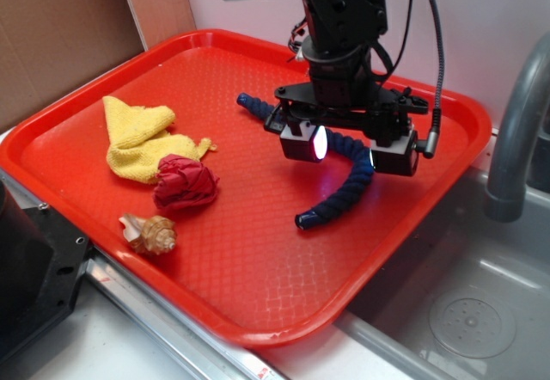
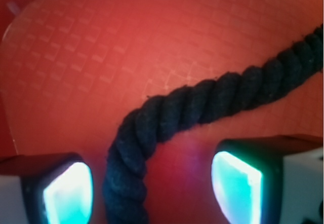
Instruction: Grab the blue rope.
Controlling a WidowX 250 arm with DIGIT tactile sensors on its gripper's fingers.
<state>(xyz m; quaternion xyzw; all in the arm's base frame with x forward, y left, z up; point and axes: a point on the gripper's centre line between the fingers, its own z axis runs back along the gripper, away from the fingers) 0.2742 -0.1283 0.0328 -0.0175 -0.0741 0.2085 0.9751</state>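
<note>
The blue rope is a thick navy twisted cord lying curved on the red tray, from the back middle to a capped end near the front right. My gripper hangs just above its middle bend, open, with one glowing pad on each side of the cord. In the wrist view the blue rope bends down between my fingers, nearer the left pad than the right pad. My gripper holds nothing; the pads stand apart from the cord.
On the tray's left lie a yellow cloth, a crumpled red cloth and a brown seashell. A grey faucet and a sink are to the right. A black block stands at front left.
</note>
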